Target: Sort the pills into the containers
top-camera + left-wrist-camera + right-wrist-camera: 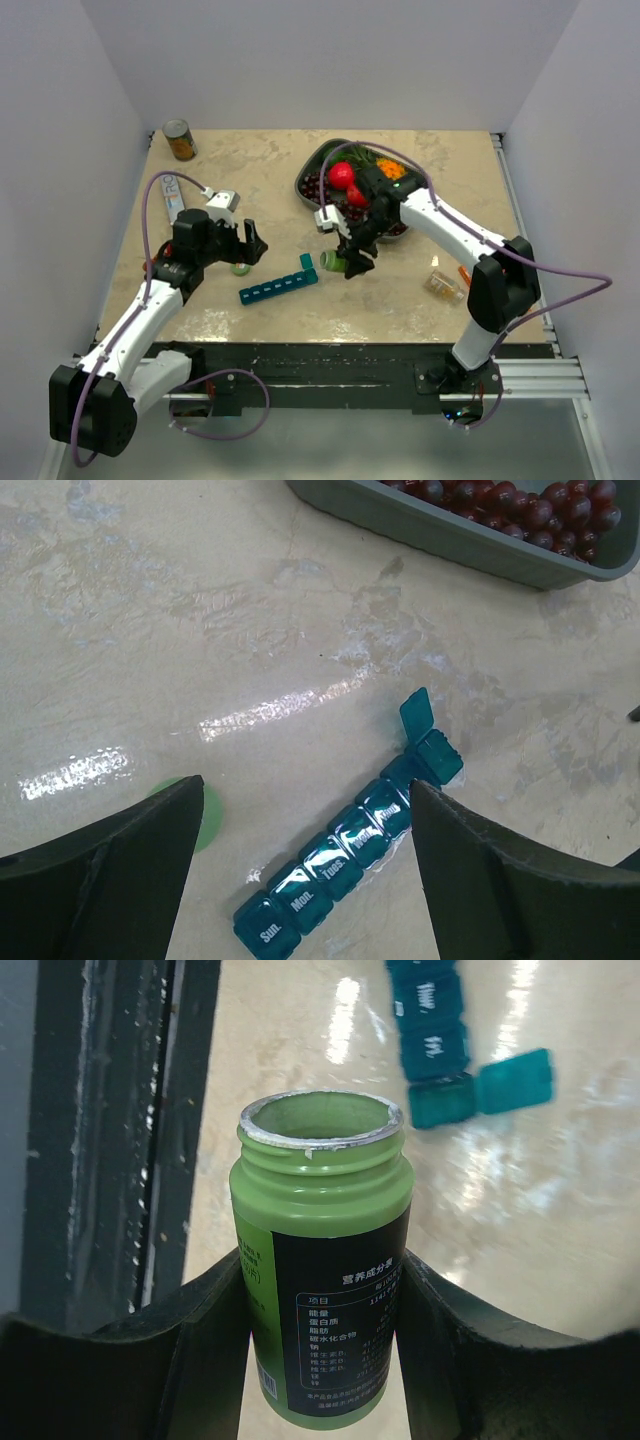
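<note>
The containers, a teal pill-organizer strip [278,287], lie on the table with the end lid [306,262] flipped up. In the left wrist view the strip [340,865] shows day labels and lies below my open left gripper [305,785], which hovers over it. A green bottle cap [205,815] lies by the left finger. My right gripper [350,255] is shut on an uncapped green pill bottle [320,1180], tipped with its mouth toward the strip's open end compartment [445,1100]. No pills show.
A dark grey fruit tray [305,185] with grapes and red fruit stands at the back, its wall [460,540] ahead of the left gripper. A can [179,140] stands at the far left corner. A small clear packet [443,285] lies at the right.
</note>
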`<state>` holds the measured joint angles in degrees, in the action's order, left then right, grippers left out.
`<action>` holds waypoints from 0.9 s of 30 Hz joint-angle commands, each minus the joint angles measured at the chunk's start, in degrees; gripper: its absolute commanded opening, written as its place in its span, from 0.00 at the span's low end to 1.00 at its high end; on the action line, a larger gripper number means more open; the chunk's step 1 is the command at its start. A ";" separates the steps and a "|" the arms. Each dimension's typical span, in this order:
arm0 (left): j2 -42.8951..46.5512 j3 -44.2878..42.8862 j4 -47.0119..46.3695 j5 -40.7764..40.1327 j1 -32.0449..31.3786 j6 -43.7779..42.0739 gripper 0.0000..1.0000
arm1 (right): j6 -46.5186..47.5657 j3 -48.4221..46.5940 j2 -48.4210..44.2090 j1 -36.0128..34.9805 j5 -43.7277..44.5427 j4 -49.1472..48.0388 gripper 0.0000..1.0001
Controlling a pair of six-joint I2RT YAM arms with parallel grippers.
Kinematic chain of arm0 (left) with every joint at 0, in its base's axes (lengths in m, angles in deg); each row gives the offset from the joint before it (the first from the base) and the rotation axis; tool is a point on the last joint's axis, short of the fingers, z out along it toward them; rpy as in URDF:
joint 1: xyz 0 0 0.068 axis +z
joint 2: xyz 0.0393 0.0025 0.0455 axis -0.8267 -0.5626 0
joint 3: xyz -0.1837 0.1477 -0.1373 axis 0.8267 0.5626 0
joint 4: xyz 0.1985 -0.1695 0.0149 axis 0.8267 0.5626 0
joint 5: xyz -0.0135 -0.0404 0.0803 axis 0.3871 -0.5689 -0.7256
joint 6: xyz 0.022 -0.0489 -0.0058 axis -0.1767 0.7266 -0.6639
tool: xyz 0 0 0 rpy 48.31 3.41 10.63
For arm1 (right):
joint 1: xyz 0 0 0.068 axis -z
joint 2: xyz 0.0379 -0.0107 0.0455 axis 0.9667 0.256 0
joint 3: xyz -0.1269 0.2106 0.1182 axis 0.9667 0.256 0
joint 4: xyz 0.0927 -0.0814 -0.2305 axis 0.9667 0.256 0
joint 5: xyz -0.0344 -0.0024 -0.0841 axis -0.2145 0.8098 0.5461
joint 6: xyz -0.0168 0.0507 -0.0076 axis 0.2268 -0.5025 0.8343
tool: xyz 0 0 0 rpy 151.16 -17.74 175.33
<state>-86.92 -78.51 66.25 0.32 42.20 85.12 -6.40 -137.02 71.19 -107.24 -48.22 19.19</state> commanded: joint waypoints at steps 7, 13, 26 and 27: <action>-0.94 -0.40 -0.61 -3.59 0.29 -1.28 0.87 | -18.48 5.94 3.36 -5.01 4.78 -16.06 0.00; -0.24 -1.55 2.64 -14.66 0.29 -0.93 0.91 | -22.71 4.27 7.58 -7.03 10.94 -17.57 0.00; 1.08 -2.60 4.84 -24.16 0.29 0.13 0.99 | -24.55 1.02 8.81 -8.09 18.58 -13.35 0.00; 1.51 -2.60 4.58 -24.16 0.29 0.21 0.99 | -24.64 0.67 8.99 -8.18 19.11 -13.00 0.00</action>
<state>-87.07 -78.64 70.79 -19.02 42.20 85.34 -29.29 -132.91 80.92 -114.69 -32.99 4.24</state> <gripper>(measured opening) 0.991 0.545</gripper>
